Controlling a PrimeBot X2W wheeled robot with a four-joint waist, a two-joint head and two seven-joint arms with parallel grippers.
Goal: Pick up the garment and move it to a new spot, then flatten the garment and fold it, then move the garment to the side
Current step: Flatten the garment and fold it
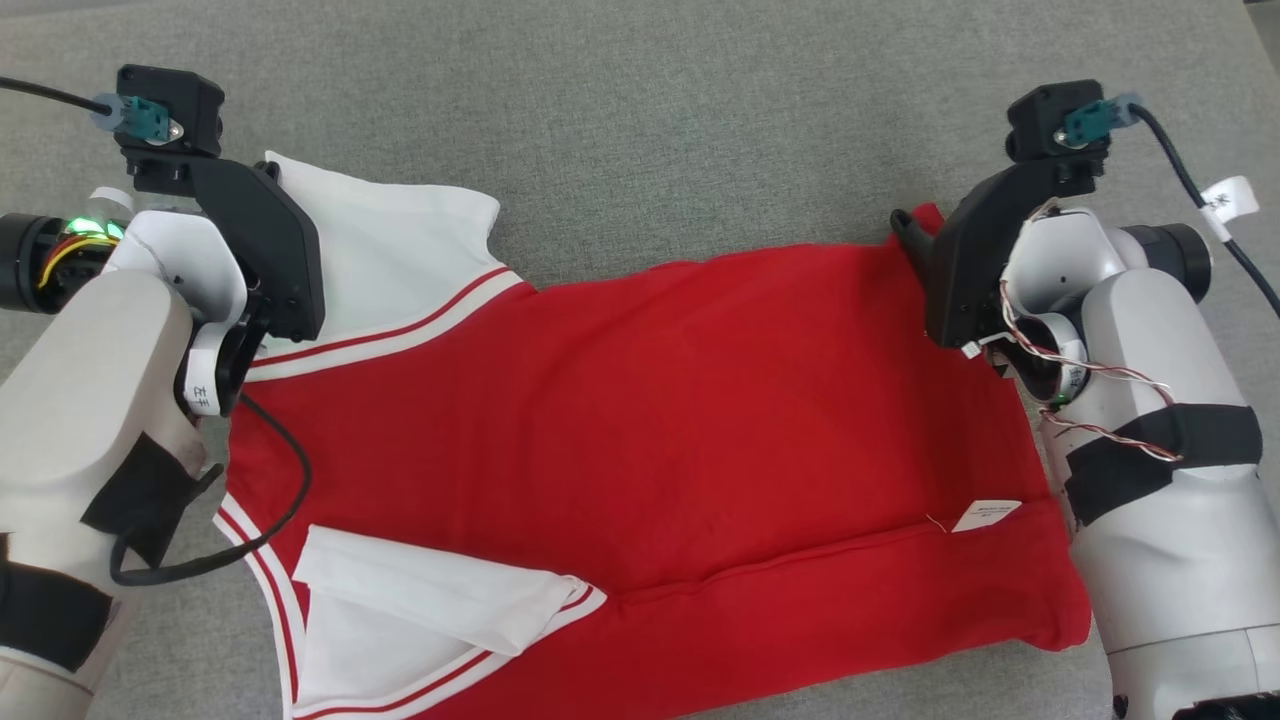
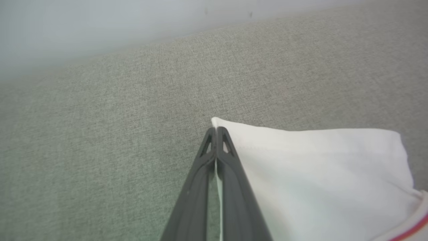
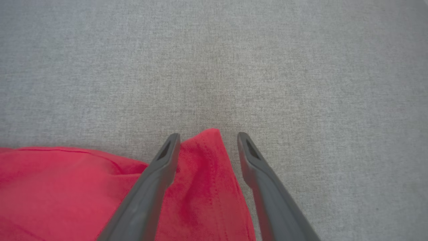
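On grey fabric (image 1: 640, 120): one garment (image 1: 680, 420), left hand (image 2: 216, 130), right hand (image 3: 207, 139).

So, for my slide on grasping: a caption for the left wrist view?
Left gripper shut on a white sleeve corner of the garment, over a grey cloth surface.

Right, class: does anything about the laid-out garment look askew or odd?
Yes. A white label sticks out along the seam of the garment near its hem, hinting it may be inside out. The near white sleeve lies folded onto the red body, not spread.
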